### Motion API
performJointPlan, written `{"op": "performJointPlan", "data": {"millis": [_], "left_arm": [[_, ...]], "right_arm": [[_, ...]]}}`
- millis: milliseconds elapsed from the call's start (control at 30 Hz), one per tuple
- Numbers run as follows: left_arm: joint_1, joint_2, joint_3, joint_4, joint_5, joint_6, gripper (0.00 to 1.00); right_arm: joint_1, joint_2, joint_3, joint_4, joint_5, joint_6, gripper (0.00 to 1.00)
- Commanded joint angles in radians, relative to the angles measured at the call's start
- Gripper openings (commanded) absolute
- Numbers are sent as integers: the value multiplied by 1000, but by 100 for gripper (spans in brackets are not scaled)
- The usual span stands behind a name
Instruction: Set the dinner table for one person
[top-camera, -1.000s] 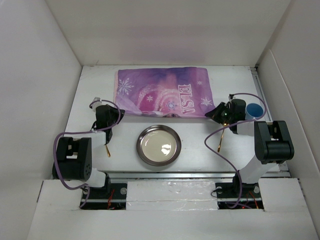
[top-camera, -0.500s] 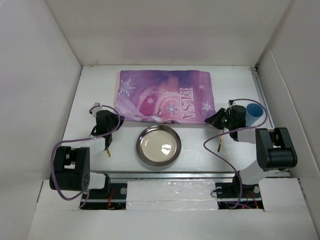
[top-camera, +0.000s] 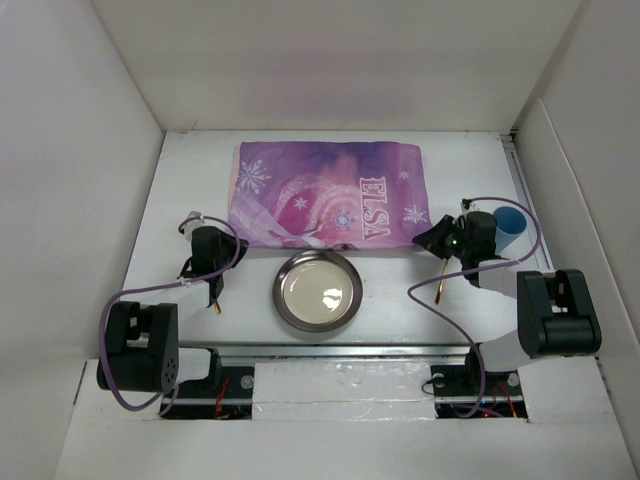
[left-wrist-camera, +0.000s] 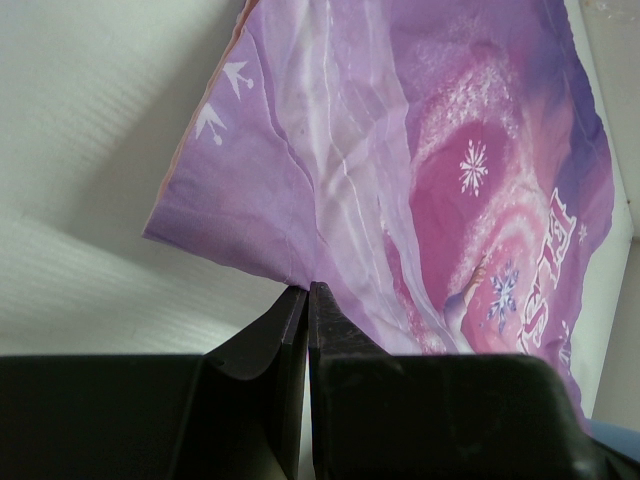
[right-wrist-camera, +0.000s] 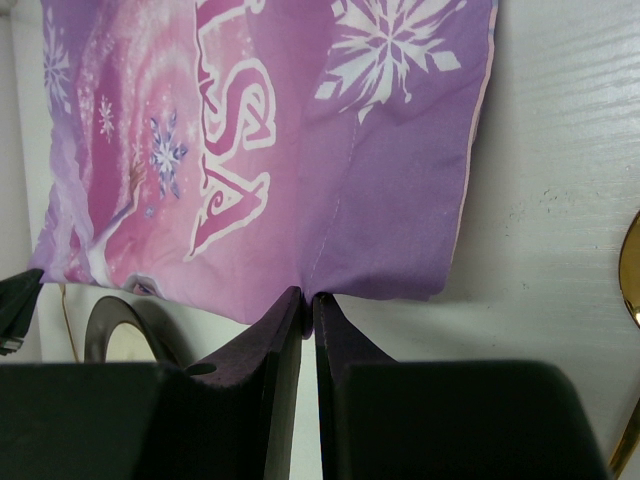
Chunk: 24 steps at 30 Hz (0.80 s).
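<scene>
Holds the purple mat (top-camera: 330, 192) by its near edge on the far half of the white table (top-camera: 190, 170), left gripper (left-wrist-camera: 307, 289) pinched fully shut, right gripper (right-wrist-camera: 308, 296) closed to a slit, plate (top-camera: 280, 292) just nearer.

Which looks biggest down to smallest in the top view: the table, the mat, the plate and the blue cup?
1. table
2. mat
3. plate
4. blue cup, partly hidden, but clearly the smallest

No two of these look close in size.
</scene>
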Motion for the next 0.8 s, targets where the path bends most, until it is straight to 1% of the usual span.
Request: {"op": "performJointPlan", "data": {"millis": [0, 133, 200, 233, 300, 333, 367, 400, 467, 533, 567, 600, 633, 667, 700, 733, 767], "left_arm": [[-1, -44, -38, 22, 15, -2, 0], [-1, -78, -23, -26, 16, 4, 0], [-1, -101, -52, -26, 16, -6, 0], [-1, -116, -60, -27, 16, -6, 0], [-1, -153, -58, -81, -2, 1, 13], [-1, -170, -60, -92, -25, 6, 24], [-1, -211, -64, -101, -63, 7, 31], [-1, -234, -64, -110, -78, 8, 37], [-1, -305, -58, -119, -108, 6, 43], [-1, -360, -57, -115, -117, 6, 44], [-1, -372, -66, -106, -111, 9, 44], [-1, -379, -69, -68, -100, 23, 41], [-1, -379, -74, -52, -68, 33, 37], [-1, -371, -66, -28, -44, 56, 29], [-1, -359, -58, -17, -1, 69, 13], [-20, -335, -54, -5, 45, 76, 4], [-36, -322, -43, 3, 58, 90, 0]], "right_arm": [[4, -46, -12, -8, 28, -31, 16], [4, -67, -12, -43, 52, -38, 16], [4, -92, -12, -57, 69, -35, 16], [4, -101, -9, -83, 92, -35, 19], [4, -128, 3, -118, 114, -40, 25], [4, -159, 5, -149, 147, -43, 28], [13, -179, 5, -163, 161, -44, 37], [13, -194, 3, -173, 167, -47, 41], [13, -248, 8, -221, 166, -52, 45], [35, -312, 3, -258, 169, -67, 45], [35, -341, 3, -275, 174, -72, 45], [45, -371, 0, -287, 175, -81, 45], [67, -398, -13, -289, 154, -86, 34], [85, -459, -23, -284, 143, -92, 23], [108, -481, -33, -281, 132, -101, 12], [162, -500, -47, -267, 102, -107, 0], [191, -513, -53, -253, 85, -113, 0]]}}
